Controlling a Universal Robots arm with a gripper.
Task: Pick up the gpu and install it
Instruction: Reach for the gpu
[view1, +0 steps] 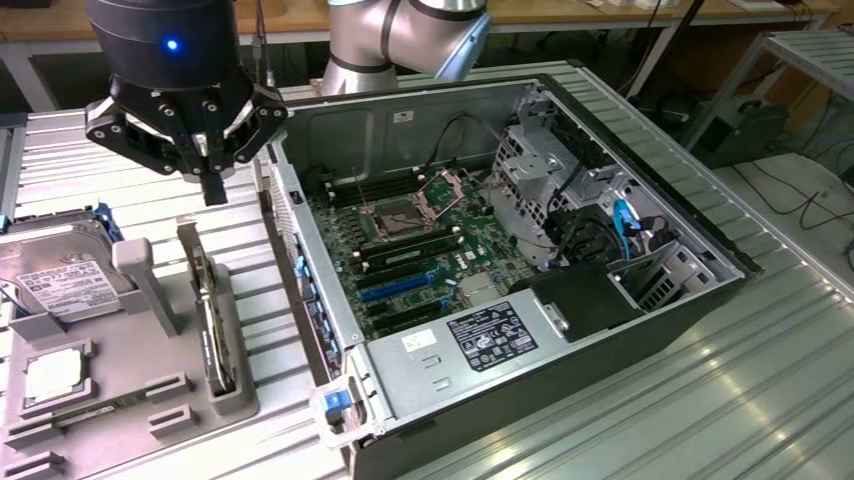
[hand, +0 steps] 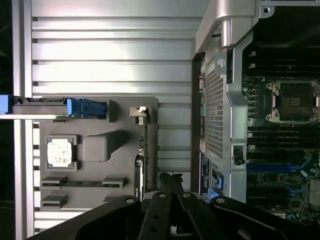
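My gripper (view1: 214, 190) hangs with its two fingers (view1: 212, 178) pressed together on nothing, above one end of the one gpu (view1: 211, 320). The gpu stands on edge in the single gray holder (view1: 150, 345), just beside the one open computer case (view1: 400, 120). That holder also carries one hard drive (view1: 60, 275), one processor chip (view1: 56, 372) and one memory stick (view1: 100, 410).

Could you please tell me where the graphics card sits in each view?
Exterior view: the graphics card stands on edge in the gray holder, on the side nearest the computer case.
Wrist view: edge-on, between the holder's raised block and the case.
Shared landmark: the square chip lying in the holder.
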